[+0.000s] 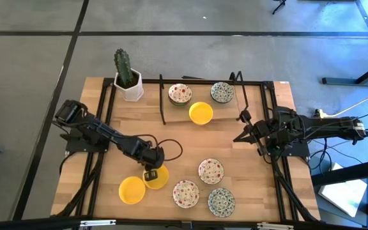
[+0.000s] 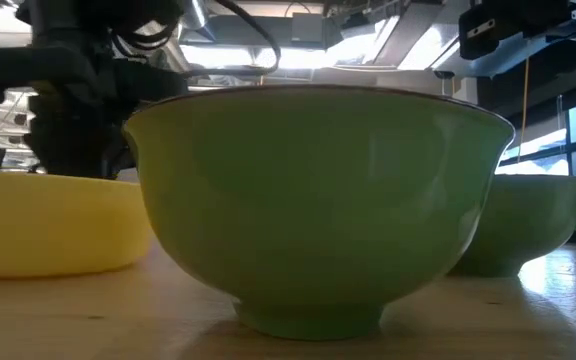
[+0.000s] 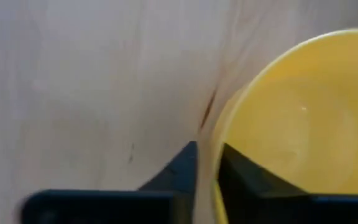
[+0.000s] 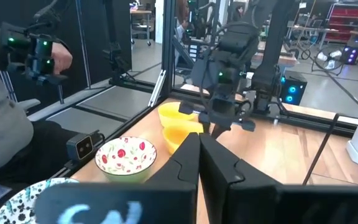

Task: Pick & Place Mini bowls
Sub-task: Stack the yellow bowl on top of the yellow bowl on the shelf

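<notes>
Wooden table (image 1: 235, 160): left tool (image 1: 151, 175) pinches yellow bowl (image 1: 159, 178) rim beside second yellow bowl (image 1: 131, 190); right tool (image 1: 243, 135) closed, empty.

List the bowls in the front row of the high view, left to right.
Yellow bowl → yellow bowl under the left gripper (its rim shows) → red-speckled bowl → second red-speckled bowl → green-patterned bowl.

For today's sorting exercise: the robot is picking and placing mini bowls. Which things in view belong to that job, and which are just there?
Part of the job:
- yellow bowls, one with its rim pinched by the left gripper
- floral bowls
- green-patterned bowls

Just there:
- cactus pot
- right gripper, shut, waiting at the right side of the table
</notes>
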Robot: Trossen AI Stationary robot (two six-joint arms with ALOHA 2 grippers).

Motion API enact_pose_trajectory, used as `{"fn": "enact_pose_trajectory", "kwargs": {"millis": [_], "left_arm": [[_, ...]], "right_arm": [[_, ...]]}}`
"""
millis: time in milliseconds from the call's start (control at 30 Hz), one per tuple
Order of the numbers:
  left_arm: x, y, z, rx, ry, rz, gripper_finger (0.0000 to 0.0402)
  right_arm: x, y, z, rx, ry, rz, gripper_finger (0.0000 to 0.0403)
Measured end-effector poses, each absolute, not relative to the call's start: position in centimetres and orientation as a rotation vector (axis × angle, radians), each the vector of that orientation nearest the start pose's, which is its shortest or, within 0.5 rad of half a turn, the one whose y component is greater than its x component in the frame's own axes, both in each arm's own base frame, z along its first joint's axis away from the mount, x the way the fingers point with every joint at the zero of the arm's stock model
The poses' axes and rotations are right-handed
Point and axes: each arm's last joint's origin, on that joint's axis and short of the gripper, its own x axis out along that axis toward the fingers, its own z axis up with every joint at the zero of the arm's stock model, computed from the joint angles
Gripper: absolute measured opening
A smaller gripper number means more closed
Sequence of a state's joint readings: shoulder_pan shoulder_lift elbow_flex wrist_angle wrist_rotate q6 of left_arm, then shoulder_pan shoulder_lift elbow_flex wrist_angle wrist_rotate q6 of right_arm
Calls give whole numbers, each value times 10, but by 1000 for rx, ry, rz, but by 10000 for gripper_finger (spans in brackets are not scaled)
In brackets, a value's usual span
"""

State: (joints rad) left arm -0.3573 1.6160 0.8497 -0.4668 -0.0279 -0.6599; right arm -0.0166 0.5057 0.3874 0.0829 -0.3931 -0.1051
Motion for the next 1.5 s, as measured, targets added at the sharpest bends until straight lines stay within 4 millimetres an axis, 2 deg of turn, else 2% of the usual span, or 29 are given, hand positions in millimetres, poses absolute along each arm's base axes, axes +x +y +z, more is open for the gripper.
{"fn": "enact_pose_trajectory", "kwargs": {"millis": [67,167,333,533,667,833,967,1167,1300,1500], "left_arm": [[266,-94,154,-329,1243,97,13],[275,-90,171,-316,1191,43,6],[298,-73,218,-276,1099,72,5],[331,-23,283,-188,898,230,4],[352,21,307,-160,861,269,4],[383,75,304,-126,960,322,4],[414,105,295,-92,991,325,4],[443,133,292,-47,1048,322,4],[453,146,284,-49,1075,333,4],[459,157,260,-47,1149,328,4]], "right_arm": [[134,9,259,-99,14,378,10],[134,9,259,-102,13,379,10],[133,9,259,-102,8,381,10],[133,9,259,-102,8,394,10],[133,10,262,-106,-16,406,10],[133,10,260,-118,-4,407,10],[133,10,258,-132,10,409,10],[133,10,257,-135,21,410,10],[133,10,258,-156,15,410,10],[132,10,257,-158,24,411,10]]}}
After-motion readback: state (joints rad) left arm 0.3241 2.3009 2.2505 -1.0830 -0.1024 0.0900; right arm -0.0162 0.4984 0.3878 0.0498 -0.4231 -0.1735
